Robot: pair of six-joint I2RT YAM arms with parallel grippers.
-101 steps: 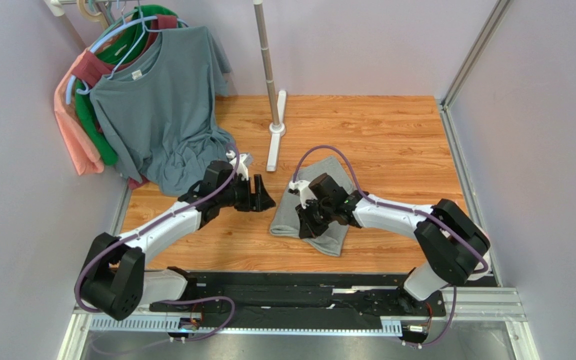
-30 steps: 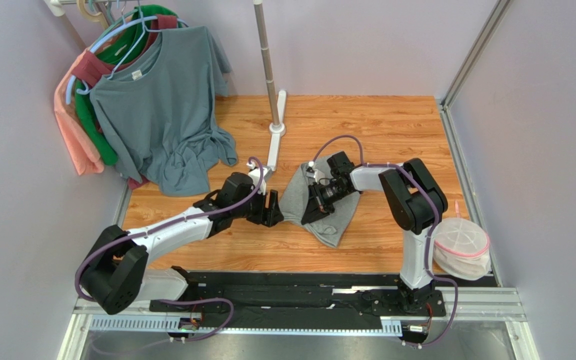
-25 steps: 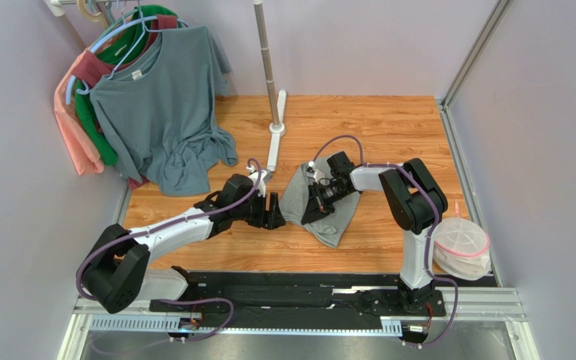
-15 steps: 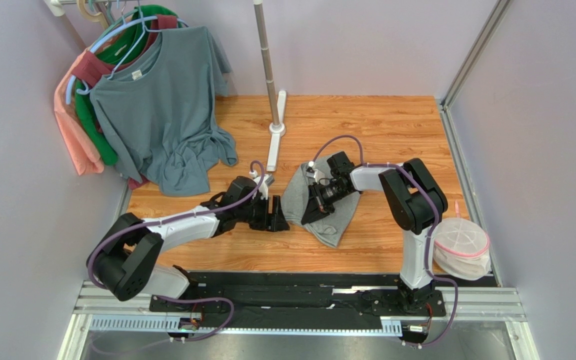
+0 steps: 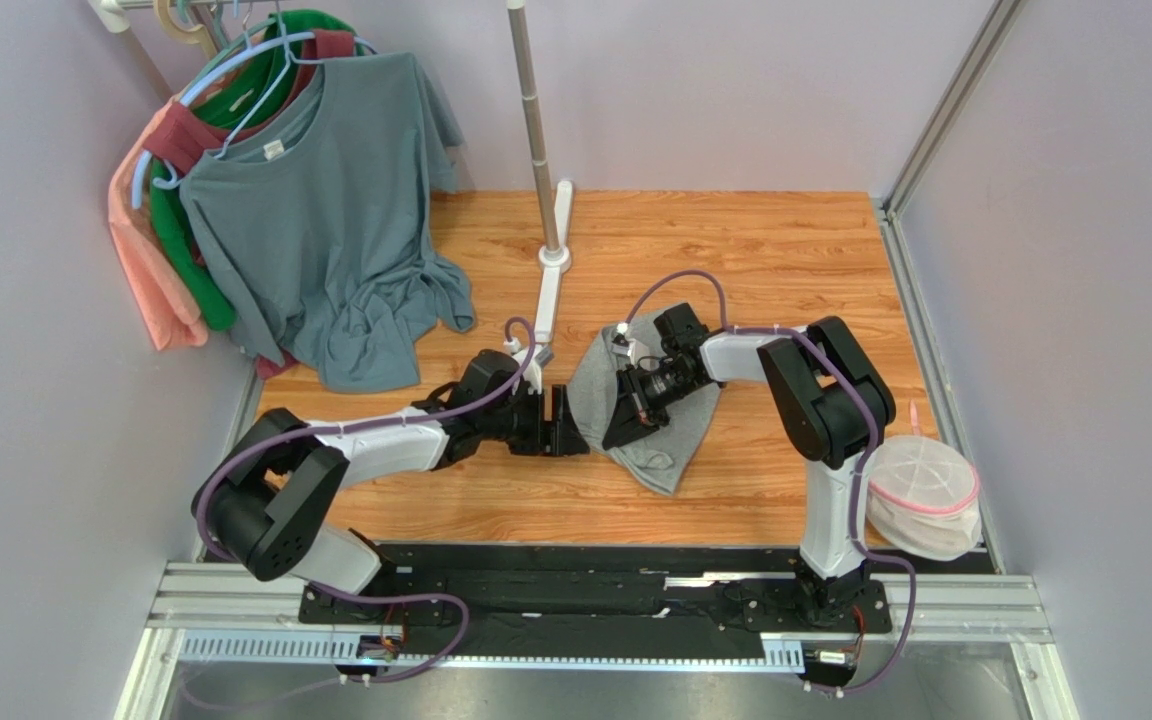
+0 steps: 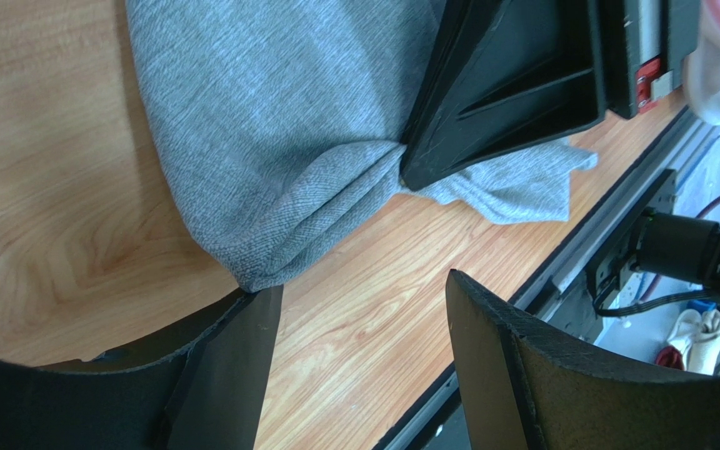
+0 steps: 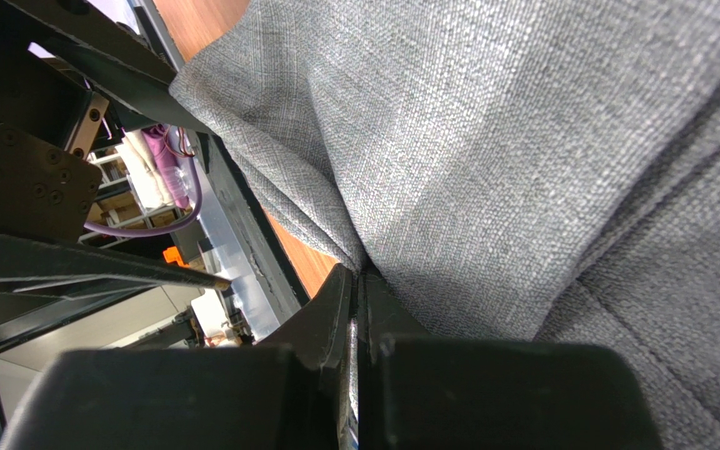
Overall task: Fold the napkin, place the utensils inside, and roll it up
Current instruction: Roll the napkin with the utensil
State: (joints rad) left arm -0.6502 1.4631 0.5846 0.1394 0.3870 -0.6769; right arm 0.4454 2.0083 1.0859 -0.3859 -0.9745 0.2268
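right gripper (image 5: 632,408) is clamping shut on a bunched fold of the napkin (image 5: 669,447), which is lying crumpled mid table (image 5: 793,270) in the top view. left gripper (image 5: 569,431) is sitting just beside its left edge, jaws apart, holding nothing. folding is looking barely begun; next move is calling for the left to pinch that edge. left wrist view is showing the cloth's corner right by its spread fingers (image 6: 228,366), contact unclear. right wrist view is showing only closed jaws biting cloth. fork isn't showing anywhere.
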